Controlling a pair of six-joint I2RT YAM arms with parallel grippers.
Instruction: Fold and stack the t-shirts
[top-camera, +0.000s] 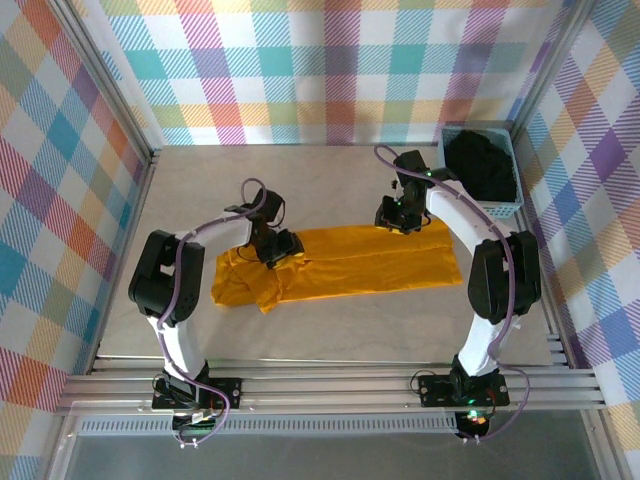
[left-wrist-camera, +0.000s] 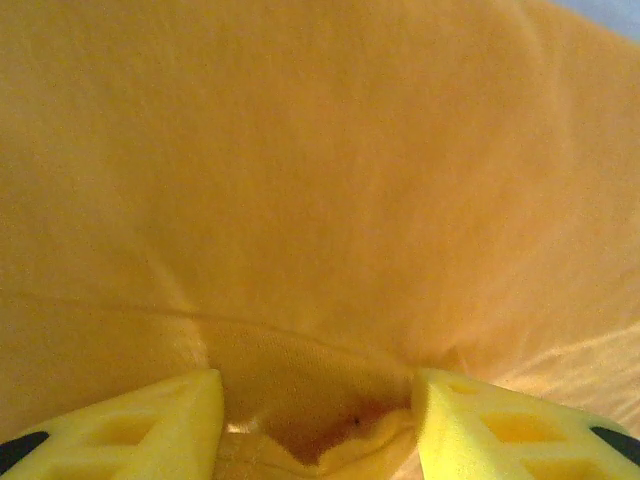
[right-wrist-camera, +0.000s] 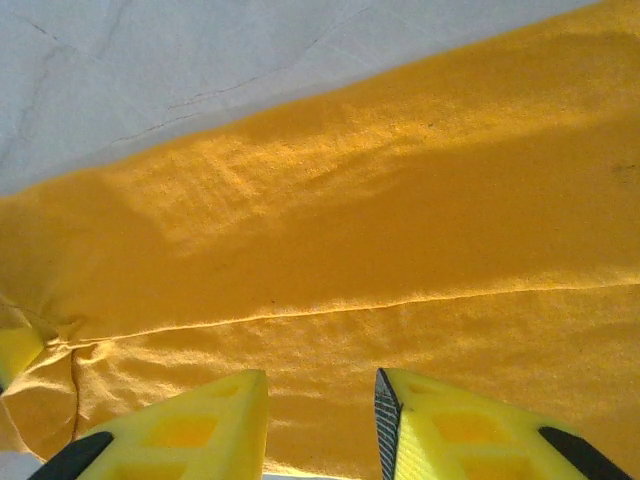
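Observation:
An orange-yellow t-shirt (top-camera: 370, 262) lies as a long band across the middle of the table, its left end rumpled. My left gripper (top-camera: 278, 250) is down on that left part. In the left wrist view its jaws (left-wrist-camera: 315, 425) stand apart, with a raised fold of the orange cloth (left-wrist-camera: 330, 400) bunched between the yellow fingers (left-wrist-camera: 150, 425). My right gripper (top-camera: 400, 222) is at the shirt's far edge near its right end. Its jaws (right-wrist-camera: 320, 425) stand open over flat cloth (right-wrist-camera: 360, 240), pinching nothing. A black garment (top-camera: 482, 165) fills the basket.
The light blue lattice basket (top-camera: 512, 208) stands at the back right corner, close to the right arm's elbow. Bare pale tabletop (top-camera: 330, 185) lies behind the shirt, and more of it (top-camera: 330, 330) lies in front. Checkered walls close in three sides.

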